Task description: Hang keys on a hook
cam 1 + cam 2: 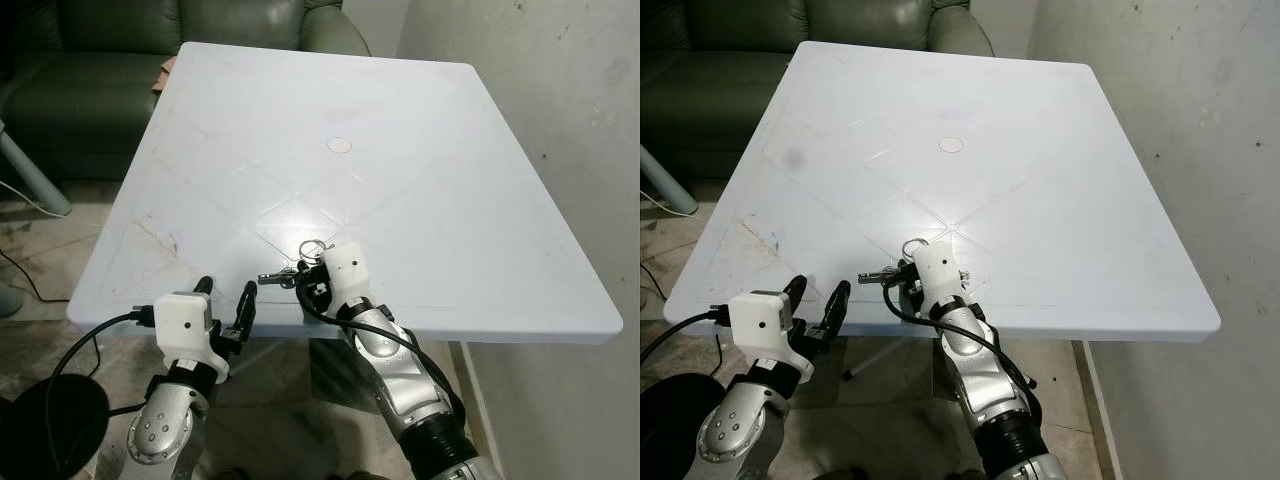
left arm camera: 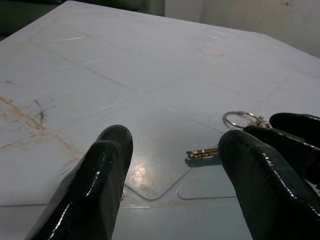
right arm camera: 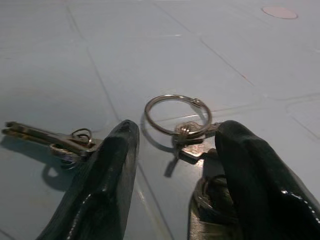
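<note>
Big white bench [image 1: 420, 150] fills middle of frame; green sofa [image 1: 90, 70] upper left behind it. No writing seen. Right tool [image 3: 172, 165] low centre over bench's near edge, fingers spread wide around keys [image 3: 187, 132]. Left tool [image 1: 226, 303] lower left at bench edge, fingers apart, holding nothing. Right wrist view: round ring plus second key bunch [image 3: 60, 140] lying flat.

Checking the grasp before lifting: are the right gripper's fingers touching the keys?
Cannot tell. In the right wrist view the right gripper is open, with its fingers either side of the keys on the table; no clear contact or gap shows.
</note>
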Tool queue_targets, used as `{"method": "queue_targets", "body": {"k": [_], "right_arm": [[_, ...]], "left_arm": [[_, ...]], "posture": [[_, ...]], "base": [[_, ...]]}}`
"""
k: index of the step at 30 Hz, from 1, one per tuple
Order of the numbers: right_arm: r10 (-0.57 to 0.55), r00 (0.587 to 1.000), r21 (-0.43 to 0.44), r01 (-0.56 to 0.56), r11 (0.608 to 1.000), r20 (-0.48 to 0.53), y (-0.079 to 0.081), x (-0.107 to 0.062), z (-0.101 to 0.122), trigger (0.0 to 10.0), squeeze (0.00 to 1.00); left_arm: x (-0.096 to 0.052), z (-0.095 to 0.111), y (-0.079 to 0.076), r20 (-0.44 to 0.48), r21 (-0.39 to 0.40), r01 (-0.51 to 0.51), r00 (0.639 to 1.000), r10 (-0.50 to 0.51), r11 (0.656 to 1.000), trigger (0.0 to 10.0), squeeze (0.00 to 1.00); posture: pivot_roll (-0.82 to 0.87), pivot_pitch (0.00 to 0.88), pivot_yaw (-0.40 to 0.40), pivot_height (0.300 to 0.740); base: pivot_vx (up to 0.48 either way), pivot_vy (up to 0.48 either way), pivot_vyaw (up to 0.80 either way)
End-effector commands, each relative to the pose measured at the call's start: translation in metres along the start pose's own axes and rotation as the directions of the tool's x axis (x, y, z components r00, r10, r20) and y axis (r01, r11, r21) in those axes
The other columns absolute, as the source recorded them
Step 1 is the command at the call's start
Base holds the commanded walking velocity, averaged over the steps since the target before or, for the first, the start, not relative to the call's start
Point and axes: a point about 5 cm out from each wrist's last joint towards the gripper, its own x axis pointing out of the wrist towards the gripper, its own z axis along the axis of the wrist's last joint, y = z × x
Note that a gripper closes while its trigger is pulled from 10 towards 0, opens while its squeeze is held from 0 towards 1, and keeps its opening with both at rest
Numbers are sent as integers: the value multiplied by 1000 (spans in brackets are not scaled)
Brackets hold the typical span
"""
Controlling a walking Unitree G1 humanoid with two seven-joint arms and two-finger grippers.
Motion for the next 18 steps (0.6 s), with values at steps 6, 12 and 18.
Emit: {"method": "queue_targets", "body": {"k": [6, 12, 18], "right_arm": [[-4, 1000, 27, 4, 1000, 11, 11, 4, 6, 1765, 0], [-19, 1000, 9, 19, 1000, 16, 8, 3, 5, 0, 0], [-19, 1000, 9, 19, 1000, 18, 8, 2, 5, 588, 0]], "left_arm": [[-1, 2, 0, 4, 9, -8, 1000, 8, 1000, 10000, 0], [0, 2, -1, 6, 12, -5, 1000, 5, 1000, 10000, 0], [0, 2, 0, 6, 15, -6, 1000, 6, 1000, 10000, 0]], "posture": [[-9, 132, -74, 740], [-9, 129, -76, 740], [-9, 130, -72, 740]], "base": [[0, 0, 0], [0, 0, 0], [0, 0, 0]]}}
